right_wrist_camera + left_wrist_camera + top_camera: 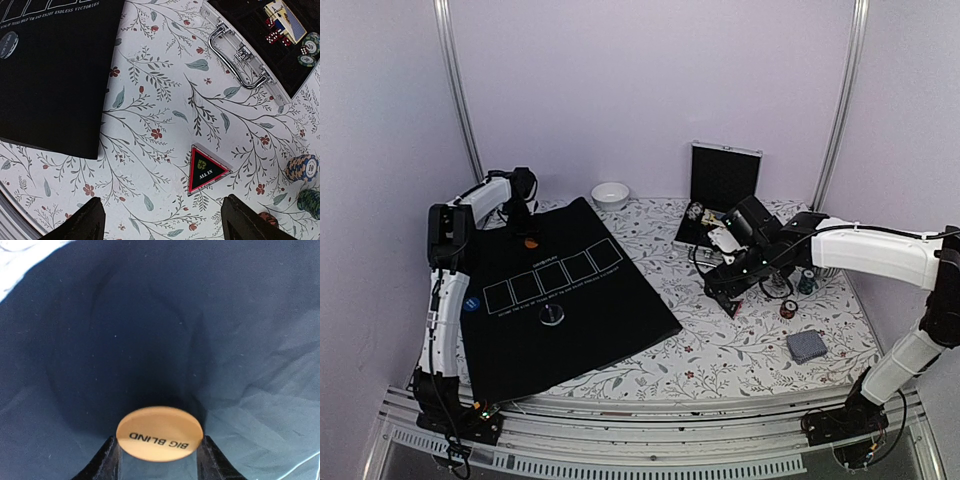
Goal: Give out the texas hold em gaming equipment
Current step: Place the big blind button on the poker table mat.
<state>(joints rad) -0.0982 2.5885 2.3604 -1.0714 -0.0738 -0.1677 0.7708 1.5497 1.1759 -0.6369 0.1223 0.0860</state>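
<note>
My left gripper [526, 222] is at the far left of the black mat [590, 320]. In the left wrist view it [159, 460] is shut on an orange round button [160, 434] marked BIG BLIND, low over the mat. My right gripper [722, 288] is open. In the right wrist view it [161, 226] hangs above a black-red triangular ALL IN marker [205, 168] lying on the floral cloth. A round grey button [552, 316] and a small blue disc [470, 303] lie on the mat. A deck of cards [807, 346] lies at the right front. Chip stacks [302, 167] stand right of the marker.
The open silver-edged black case [722, 185] stands at the back, behind the right arm, with dice [272, 36] and more chips inside. A small white bowl [610, 195] sits at the back centre. The mat's corner [95, 150] lies left of the marker.
</note>
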